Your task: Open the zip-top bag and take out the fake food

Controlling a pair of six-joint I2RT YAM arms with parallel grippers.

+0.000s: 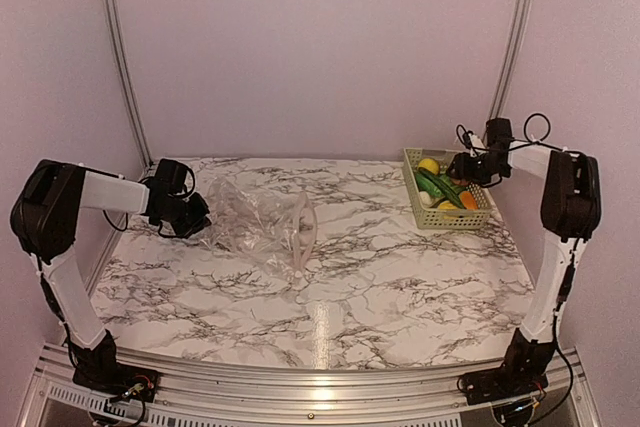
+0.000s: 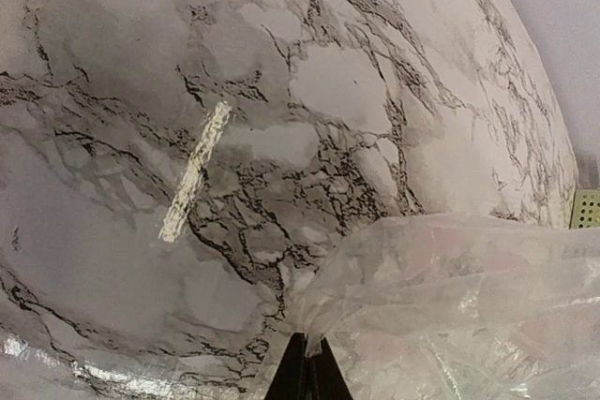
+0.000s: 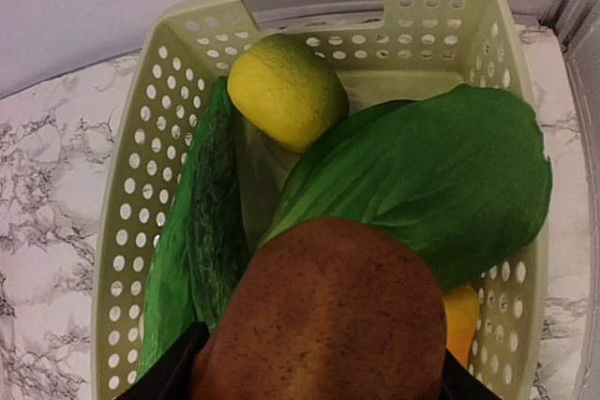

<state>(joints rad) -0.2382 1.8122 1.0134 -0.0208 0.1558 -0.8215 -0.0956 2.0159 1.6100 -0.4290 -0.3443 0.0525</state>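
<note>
Arm bases (image 1: 100,362) stand nearest in the top view. Beyond them the desk (image 1: 380,277) carries the bag (image 1: 250,222) left of centre, with the left hand (image 1: 195,217) at its left edge. The right hand (image 1: 462,169) hangs over the basket (image 1: 412,185) at far right.

Left wrist: shut fingers (image 2: 305,377) pinch the bag's crinkled edge.

Right wrist: the hand grips a brown piece (image 3: 328,316) above the basket, which holds a lemon (image 3: 286,91), leaf (image 3: 431,175), pod (image 3: 211,213) and orange piece (image 3: 459,311).
</note>
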